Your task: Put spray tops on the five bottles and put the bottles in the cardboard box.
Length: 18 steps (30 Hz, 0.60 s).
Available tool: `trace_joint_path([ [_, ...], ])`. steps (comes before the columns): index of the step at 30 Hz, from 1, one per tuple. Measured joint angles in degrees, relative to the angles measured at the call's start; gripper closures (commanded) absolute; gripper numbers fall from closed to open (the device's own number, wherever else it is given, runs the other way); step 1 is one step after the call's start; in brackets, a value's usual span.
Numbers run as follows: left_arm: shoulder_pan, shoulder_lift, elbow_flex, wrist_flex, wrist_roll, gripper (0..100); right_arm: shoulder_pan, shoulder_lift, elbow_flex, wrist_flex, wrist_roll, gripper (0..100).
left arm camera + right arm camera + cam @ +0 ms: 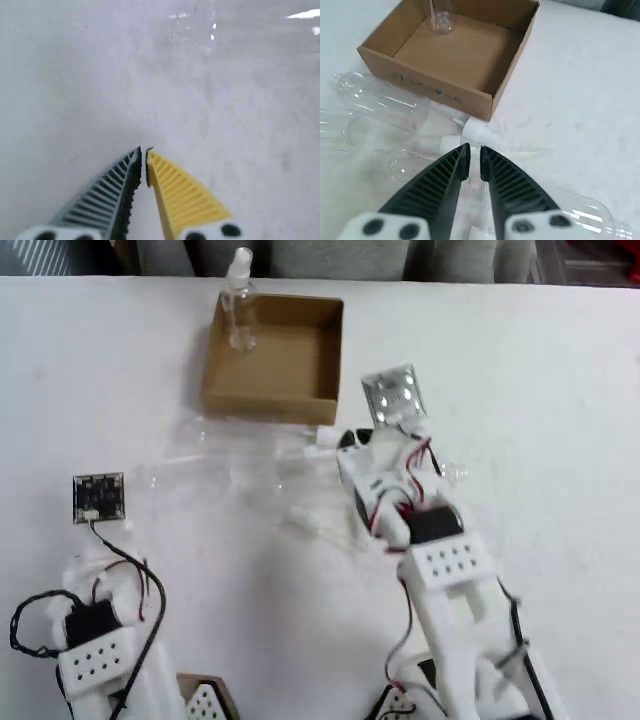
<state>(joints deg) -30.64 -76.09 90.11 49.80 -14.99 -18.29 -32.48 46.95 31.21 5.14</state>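
Capping stage, judged one of five done: a capped bottle (440,22) stands in the far corner of the cardboard box (435,92). The right pincer (474,152), jaws nearly together and empty, hangs over loose clear bottles (380,97). A white spray top (474,129) lies just beyond its tips, the box farther on. Likely next move — open, then descend on that top. The left pincer (144,152) is closed over bare table (225,100).

White table (560,370), dim grey backdrop (330,255)
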Motion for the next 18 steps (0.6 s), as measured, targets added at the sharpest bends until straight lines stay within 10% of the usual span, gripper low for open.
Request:
trace_joint_path([
  [5, 0.0, -7.3, 1.9, 3.6, 0.0, 97, -0.1, 16.1, -12.3, 1.1, -0.4, 78.9],
  [18, 0.1, -20.2, 5.4, 8.4, 0.0, 97, -1.1, 42.8, -35.1, 1.1, -2.2, 84.4],
])
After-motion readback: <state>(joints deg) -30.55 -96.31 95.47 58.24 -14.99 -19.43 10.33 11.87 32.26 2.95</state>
